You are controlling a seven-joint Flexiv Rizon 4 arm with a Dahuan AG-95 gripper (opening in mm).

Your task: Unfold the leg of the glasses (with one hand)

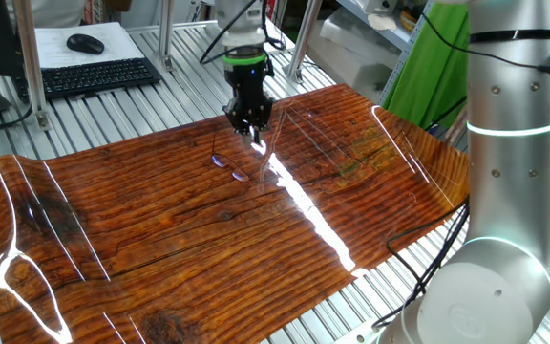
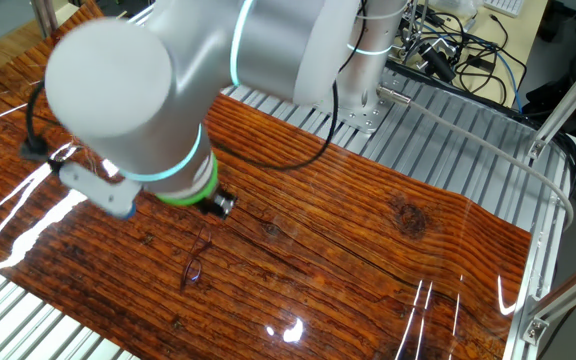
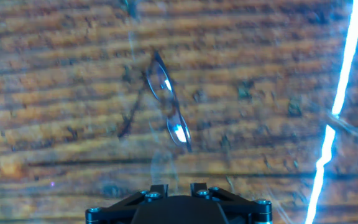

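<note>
Hovering at two o'clock of the glasses (image 1: 229, 166), the gripper (image 1: 248, 125) looks pressed together; featherlight, fragile wire, best nudged at the splayed leg (image 3: 134, 110).

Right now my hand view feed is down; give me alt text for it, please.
The glasses lie on the glossy wood-grain table just ahead of the gripper, untouched, with a thin dark leg angling off to their left. The lenses glint blue-white. Only the gripper's black base shows at the bottom edge, and a bright light streak runs down the right.
</note>
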